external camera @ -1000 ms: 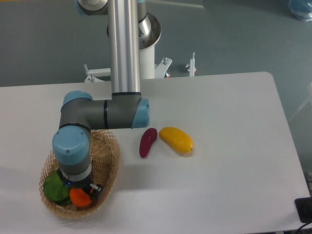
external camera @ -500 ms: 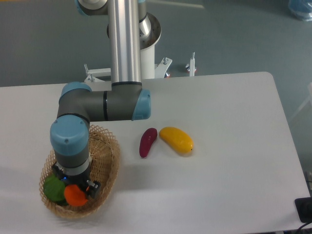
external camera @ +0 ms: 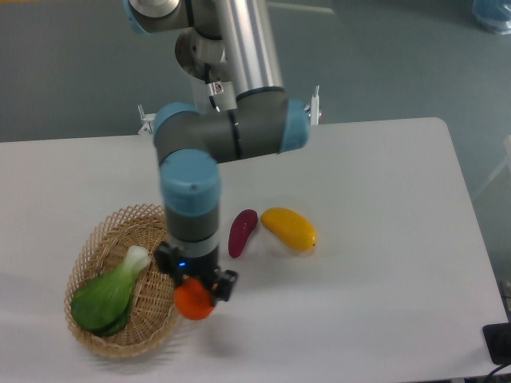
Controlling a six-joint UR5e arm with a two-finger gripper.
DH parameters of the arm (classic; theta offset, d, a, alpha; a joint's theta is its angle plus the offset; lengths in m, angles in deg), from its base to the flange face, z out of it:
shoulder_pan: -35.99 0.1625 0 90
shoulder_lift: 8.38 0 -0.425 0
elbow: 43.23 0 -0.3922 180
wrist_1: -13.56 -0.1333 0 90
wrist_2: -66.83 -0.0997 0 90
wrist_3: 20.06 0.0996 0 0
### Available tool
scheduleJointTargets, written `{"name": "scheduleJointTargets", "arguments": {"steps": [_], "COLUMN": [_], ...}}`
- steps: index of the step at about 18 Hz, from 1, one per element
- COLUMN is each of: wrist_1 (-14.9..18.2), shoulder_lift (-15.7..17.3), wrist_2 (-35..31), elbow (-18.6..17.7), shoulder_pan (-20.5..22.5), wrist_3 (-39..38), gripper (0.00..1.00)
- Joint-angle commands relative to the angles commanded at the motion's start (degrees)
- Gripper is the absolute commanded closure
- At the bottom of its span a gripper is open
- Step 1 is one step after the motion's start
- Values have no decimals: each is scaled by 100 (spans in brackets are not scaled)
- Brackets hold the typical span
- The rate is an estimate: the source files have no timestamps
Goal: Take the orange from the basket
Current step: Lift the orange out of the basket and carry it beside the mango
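Claw (external camera: 194, 297) grips orange (external camera: 192, 302) beside basket (external camera: 96, 241); no writing legible.

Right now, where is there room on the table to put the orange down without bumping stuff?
The gripper holds the orange beside the basket. The widest bare stretch is the table's right half, past the yellow fruit. The front strip below it is bare too. It's crowded around the basket, green vegetable and purple vegetable.

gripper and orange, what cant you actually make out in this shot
- Gripper fingertips: fixed camera view, hidden by the wrist above and the orange.
- Orange's top: covered by the gripper.
- Whether the orange clears the basket rim: a top-down view gives no height.
- Green vegetable underside: hidden in the basket.
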Motion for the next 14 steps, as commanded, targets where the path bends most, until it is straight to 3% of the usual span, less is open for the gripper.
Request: {"name": "scheduleJointTargets", "arguments": {"steps": [5, 8, 14], "wrist_1": [9, -26, -35], "shoulder_lift": [-35, -131, -263], "wrist_2": [-493, -546, -494], "elbow": [0, 52, 351], "shoulder_pan": [502, 757, 1188], "wrist_3": [810, 1345, 1715], "gripper": [58, 58, 57]}}
